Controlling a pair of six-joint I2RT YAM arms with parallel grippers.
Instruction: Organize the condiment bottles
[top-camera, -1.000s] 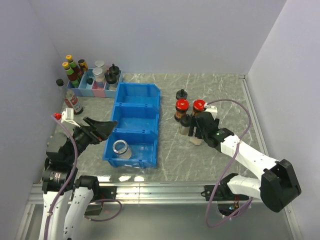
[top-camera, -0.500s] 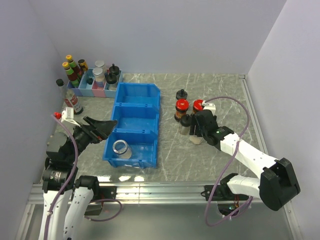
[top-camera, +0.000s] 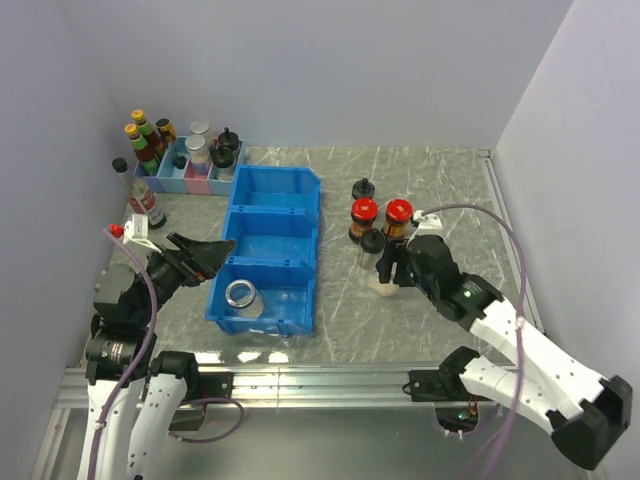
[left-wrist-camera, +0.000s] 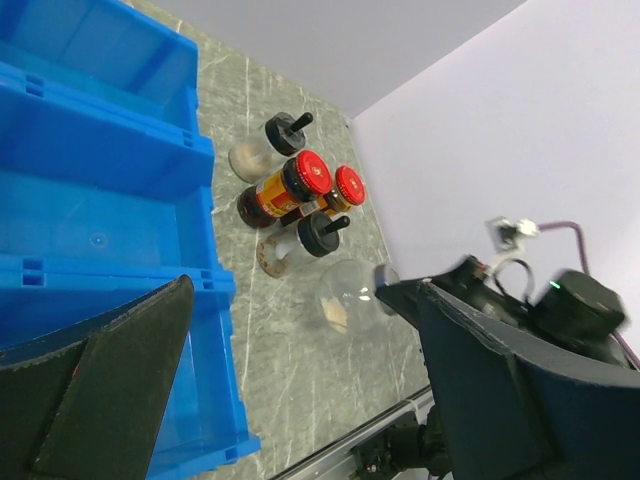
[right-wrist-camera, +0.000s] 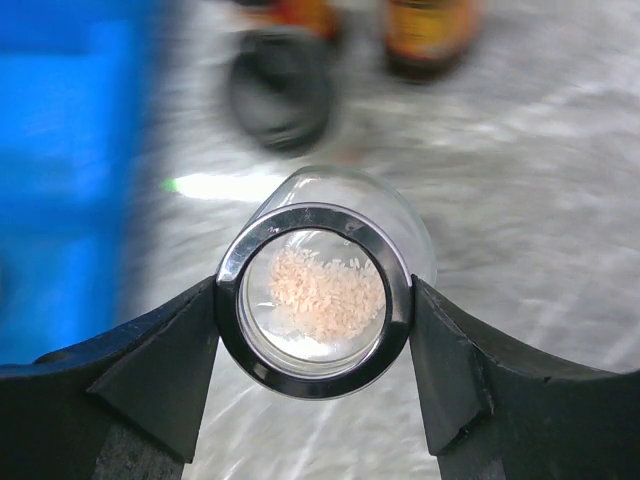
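No legible text, label or number anywhere.

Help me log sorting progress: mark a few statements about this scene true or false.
1. The right gripper is shut on a squat clear glass jar with a silver lid. True.
2. The blue plastic bin has an empty nearest compartment. False: a second silver-lidded glass jar stands in it.
3. The left gripper holds a dark jar with a red lid. False: it is open and empty; both red-lidded dark jars stand on the table.
4. Two small black-capped shakers stand outside the bin. True.
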